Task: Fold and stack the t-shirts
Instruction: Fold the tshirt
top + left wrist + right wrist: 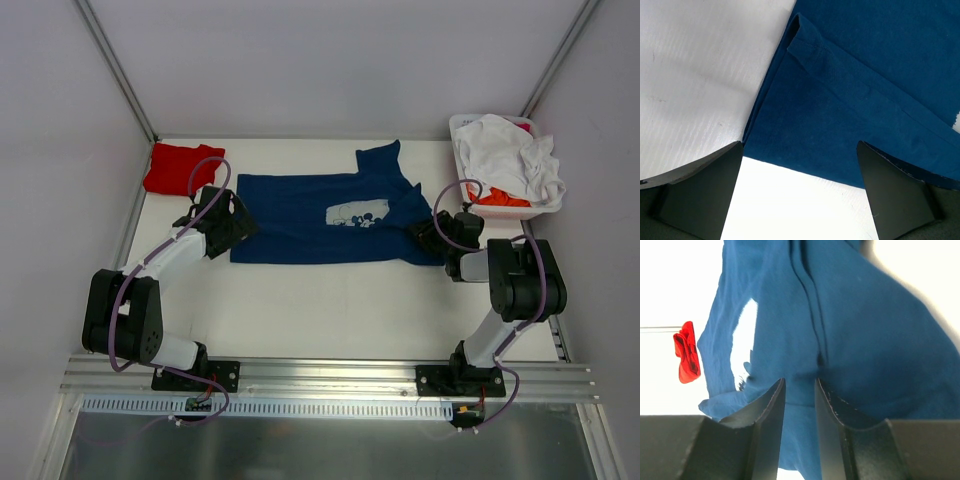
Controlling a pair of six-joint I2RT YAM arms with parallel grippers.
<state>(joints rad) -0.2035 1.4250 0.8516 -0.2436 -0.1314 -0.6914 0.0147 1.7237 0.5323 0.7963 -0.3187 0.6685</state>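
Navy shirt (305, 212): right gripper (800, 380) part open at its right edge, left gripper (800, 144) spread wide and empty; should grip left hem before folding.

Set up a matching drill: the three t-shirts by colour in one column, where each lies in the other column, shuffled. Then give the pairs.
Things:
1. navy t-shirt
2. red t-shirt
3. white t-shirt

Places:
A. heaped in the basket at the far right
B. spread out in the middle of the table
C. folded small in the far left corner

Pairs: 1-B, 2-C, 3-A
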